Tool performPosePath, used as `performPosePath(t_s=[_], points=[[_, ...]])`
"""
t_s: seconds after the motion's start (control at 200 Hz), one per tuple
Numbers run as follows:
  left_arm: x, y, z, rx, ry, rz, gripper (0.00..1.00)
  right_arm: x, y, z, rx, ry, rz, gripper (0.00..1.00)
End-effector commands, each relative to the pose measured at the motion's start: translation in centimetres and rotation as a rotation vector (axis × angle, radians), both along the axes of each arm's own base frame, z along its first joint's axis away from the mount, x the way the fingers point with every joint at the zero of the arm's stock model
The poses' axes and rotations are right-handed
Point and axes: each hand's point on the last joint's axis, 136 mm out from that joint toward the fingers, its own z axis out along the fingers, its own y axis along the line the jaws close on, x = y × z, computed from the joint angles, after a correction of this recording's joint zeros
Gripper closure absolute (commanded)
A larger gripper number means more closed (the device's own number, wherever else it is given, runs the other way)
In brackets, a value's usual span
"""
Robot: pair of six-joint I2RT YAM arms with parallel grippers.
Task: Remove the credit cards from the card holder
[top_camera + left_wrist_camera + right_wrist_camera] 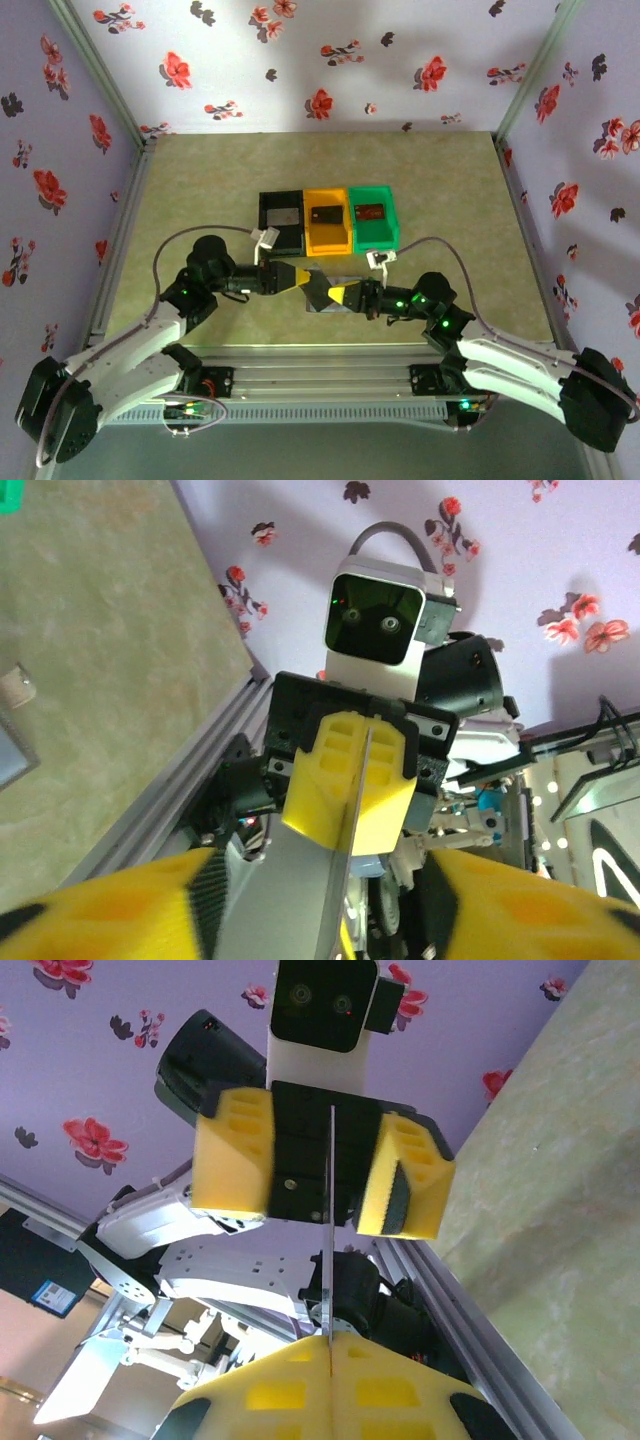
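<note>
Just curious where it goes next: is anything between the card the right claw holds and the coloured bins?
Only the left gripper, open on either side of the card that the right gripper pinches. Nothing visible lies on the table between there and the bins.

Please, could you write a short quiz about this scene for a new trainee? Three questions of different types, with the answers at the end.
1. True or false: the left gripper has its jaws open.
2. Which gripper is shut on the thin grey card? A) the left gripper B) the right gripper C) both
3. Fill in the blank: in the row of three bins, the bin between the black bin and the green bin is coloured ____.

Key
1. True.
2. B.
3. Orange: it is the orange bin.
</note>
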Motion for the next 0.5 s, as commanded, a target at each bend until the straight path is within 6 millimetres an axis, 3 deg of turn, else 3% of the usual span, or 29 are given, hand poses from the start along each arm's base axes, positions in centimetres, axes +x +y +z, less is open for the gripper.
performPosePath(t_s=[0.0, 0.14, 0.495], points=[[-1.2, 0.9, 2.2, 0.046, -0.077, -0.056, 0.35, -0.8, -0.1, 1.6, 0.021, -0.055, 0.07, 1.0], [-2.1, 2.0, 2.7, 0.169, -0.123, -0.104, 0.28, -1.9, -0.2, 1.9, -0.002, -0.071, 0.152, 1.0], [-3.7, 1.6, 1.5, 0.204, -0.066, -0.286, 0.3, -3.8, 0.2, 2.5, 0.002, -0.069, 0.3, 1.0]])
